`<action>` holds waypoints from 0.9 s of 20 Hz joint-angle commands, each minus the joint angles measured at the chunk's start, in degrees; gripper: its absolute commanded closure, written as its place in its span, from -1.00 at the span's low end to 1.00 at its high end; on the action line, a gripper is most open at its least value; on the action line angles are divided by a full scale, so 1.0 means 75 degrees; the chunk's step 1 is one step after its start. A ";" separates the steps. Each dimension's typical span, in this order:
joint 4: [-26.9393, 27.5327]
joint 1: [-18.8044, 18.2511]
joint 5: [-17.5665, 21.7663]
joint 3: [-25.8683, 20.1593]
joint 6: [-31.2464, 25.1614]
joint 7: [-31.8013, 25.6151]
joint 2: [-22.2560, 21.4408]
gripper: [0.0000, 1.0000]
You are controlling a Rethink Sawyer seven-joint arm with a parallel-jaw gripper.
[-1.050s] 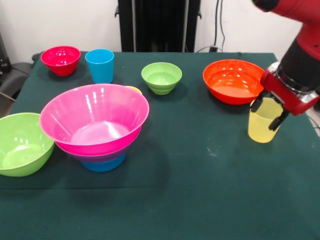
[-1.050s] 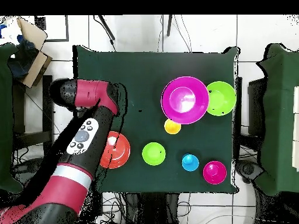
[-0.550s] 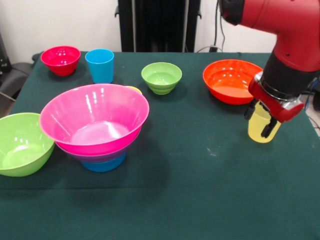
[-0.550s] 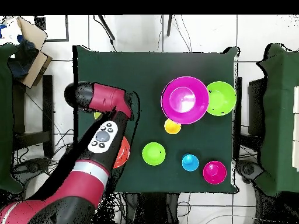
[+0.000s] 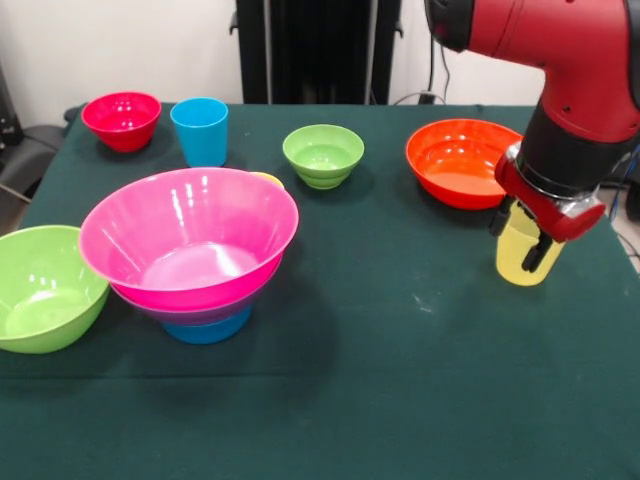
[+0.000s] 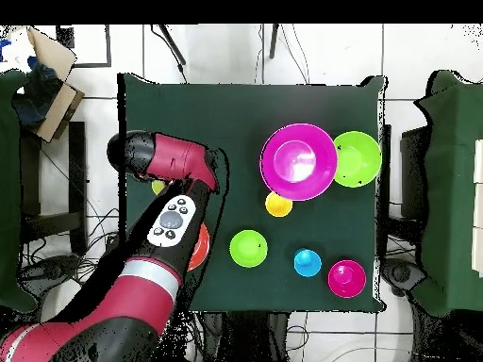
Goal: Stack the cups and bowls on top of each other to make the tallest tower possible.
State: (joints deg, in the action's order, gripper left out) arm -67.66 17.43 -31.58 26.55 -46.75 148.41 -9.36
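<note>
Glossy plastic bowls [image 5: 190, 240] on a matt green cloth [image 5: 380, 350] — the yellow cup [image 5: 520, 260] seemingly translucent.

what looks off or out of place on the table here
Nothing is spilled, tipped or damaged. The only oddity: the orange-yellow cup sits almost hidden behind the pink bowl. The gripper straddles the upright pale yellow cup.

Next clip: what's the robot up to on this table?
The arm has its gripper down over the pale yellow cup beside the orange bowl, fingers straddling the cup's rim; the cup looks to be on the table, not lifted. At the other side stands the tower, the pink bowl uppermost. The blue cup, red bowl and both green bowls sit loose.
</note>
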 commanded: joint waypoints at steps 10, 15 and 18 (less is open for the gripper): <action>0.1174 0.0502 0.0445 0.0500 -0.1790 0.1725 0.0691 -1.00; 0.0888 0.0557 0.0149 0.0315 -0.1185 0.1728 0.0678 -1.00; 0.0783 0.0546 0.0031 0.0196 -0.0892 0.1712 0.0673 -1.00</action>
State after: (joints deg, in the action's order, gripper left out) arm -61.41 21.11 -31.59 32.50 -56.04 148.41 -7.20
